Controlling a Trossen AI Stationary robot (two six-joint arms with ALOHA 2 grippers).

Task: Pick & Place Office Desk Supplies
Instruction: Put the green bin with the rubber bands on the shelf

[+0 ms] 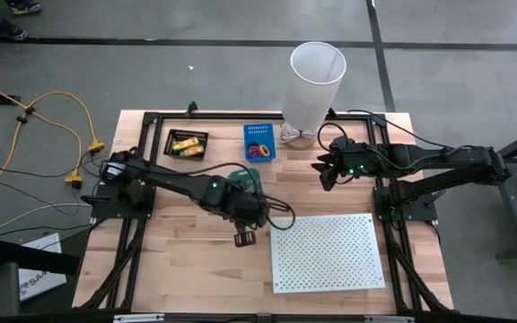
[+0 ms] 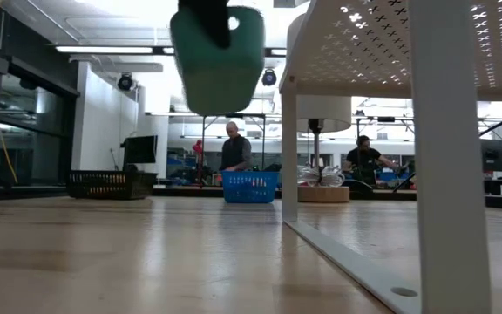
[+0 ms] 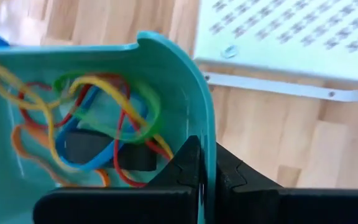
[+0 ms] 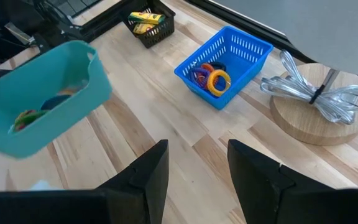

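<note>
My left gripper is shut on a teal bin over the table's middle. The bin holds several loose rubber bands in red, yellow, green, blue and orange. In the low view the bin hangs well above the tabletop. My right gripper is open and empty near the table's far right, well above the wood. A blue basket holds coloured rings. A black basket holds yellow packs. My left gripper pinches the teal bin's side wall at its rim, one finger inside and one outside. The bin is lifted clear of the table, its open side toward the wrist camera.
A lamp with a tall white tapered shade stands on a round wooden base with a bundled cable at the far edge. A white perforated board on legs fills the near right. People stand in the room behind.
</note>
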